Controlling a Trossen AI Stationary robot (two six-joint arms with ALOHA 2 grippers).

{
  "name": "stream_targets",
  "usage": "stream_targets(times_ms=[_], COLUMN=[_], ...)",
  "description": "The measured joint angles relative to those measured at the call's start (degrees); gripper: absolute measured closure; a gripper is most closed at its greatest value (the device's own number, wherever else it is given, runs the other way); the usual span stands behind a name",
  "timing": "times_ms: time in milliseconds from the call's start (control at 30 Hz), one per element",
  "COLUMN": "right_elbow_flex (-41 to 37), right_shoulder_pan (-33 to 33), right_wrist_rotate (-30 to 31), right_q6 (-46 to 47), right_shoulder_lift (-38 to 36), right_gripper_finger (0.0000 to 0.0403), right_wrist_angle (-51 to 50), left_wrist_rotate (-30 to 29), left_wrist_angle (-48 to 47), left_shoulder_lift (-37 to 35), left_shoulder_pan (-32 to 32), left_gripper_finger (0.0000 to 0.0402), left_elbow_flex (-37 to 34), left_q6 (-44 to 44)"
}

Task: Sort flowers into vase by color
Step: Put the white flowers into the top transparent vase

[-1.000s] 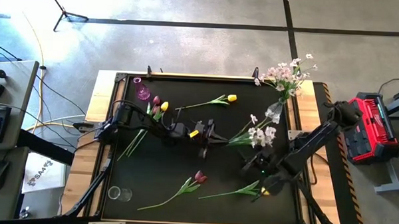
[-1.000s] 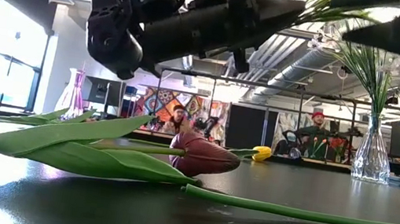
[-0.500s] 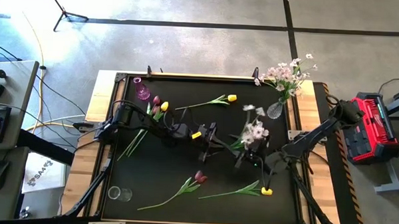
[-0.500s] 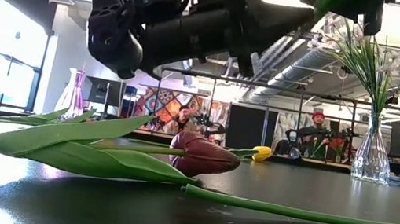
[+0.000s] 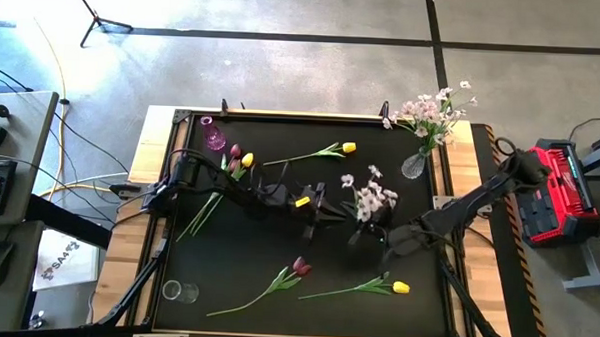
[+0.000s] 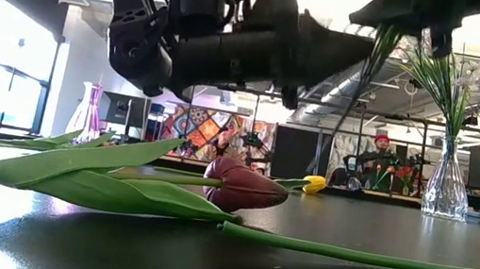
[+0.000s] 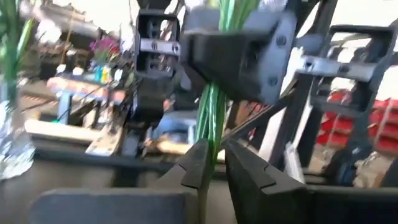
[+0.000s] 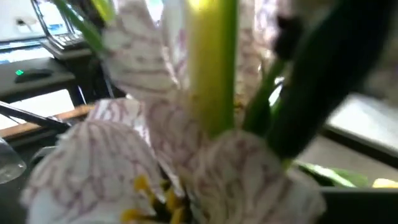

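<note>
A spray of pale pink-white blossoms (image 5: pixel 365 196) is held in the air over the table's middle, with both grippers on its green stems. My left gripper (image 5: pixel 323 213) reaches in from the left. My right gripper (image 5: pixel 370 228) reaches in from the right, shut higher on the stems. On the dark table lie a dark red tulip (image 5: pixel 300 266), a yellow tulip (image 5: pixel 401 287), another yellow tulip (image 5: pixel 349 147), and red and yellow tulips (image 5: pixel 238 160) beside the left arm. A clear vase (image 5: pixel 413 165) at the far right holds more pink-white blossoms. My left gripper has the spray's green stems (image 7: pixel 210 127) between its two fingers near their lower end. Its fingers lie across the stems, which rise upright from them, clear of the table. My right gripper is shut on the same stems (image 7: pixel 225 12) higher up, just under the blossoms (image 8: pixel 106 168). Its fingers lie across the stems, and its own body hides the pads.
A small pink vase (image 5: pixel 214 137) stands at the far left corner. A clear glass (image 5: pixel 180 291) sits at the near left. Bare table lies between the loose tulips. People and desks show in the room beyond the table.
My right gripper has moved from beside the near-right yellow tulip toward the table's middle and far side, and has shut on the spray's stems. The spray's blossom end has swung toward the left and stands more upright over my left gripper.
</note>
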Motion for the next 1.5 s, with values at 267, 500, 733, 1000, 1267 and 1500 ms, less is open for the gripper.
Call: stream_targets(times_ms=[267, 500, 733, 1000, 1267, 1500], right_elbow_flex=[0.0, 0.0, 0.0, 0.0, 0.0, 0.0], right_shoulder_pan=[-2.9, -4.6, -6.5, -6.9, -6.9, -6.9], right_wrist_rotate=[-9.2, -19.3, -23.2, -26.7, -22.4, -17.4], right_q6=[14.0, 19.5, 22.9, 25.5, 30.7, 30.1], right_shoulder_lift=[-1.1, -2.5, -8.2, -16.7, -22.4, -24.9], right_gripper_finger=[0.0402, 0.0402, 0.0403, 0.0403, 0.0403, 0.0403], right_wrist_angle=[-17.1, -27.5, -38.5, -50.5, -60.7, -65.8], left_wrist_rotate=[-3.9, -4.2, -6.6, -10.5, -10.6, -10.7], left_wrist_angle=[-10.2, -16.3, -17.2, -18.7, -18.9, -19.0], left_shoulder_lift=[0.0, 0.0, 0.0, 0.0, 0.0, 0.0], left_shoulder_pan=[0.4, 0.7, 0.7, 1.1, 2.0, 2.8], left_gripper_finger=[0.0301, 0.0271, 0.0270, 0.0270, 0.0270, 0.0270], left_elbow_flex=[0.0, 0.0, 0.0, 0.0, 0.0, 0.0], left_q6=[1.4, 1.1, 1.9, 2.5, 2.1, 1.6])
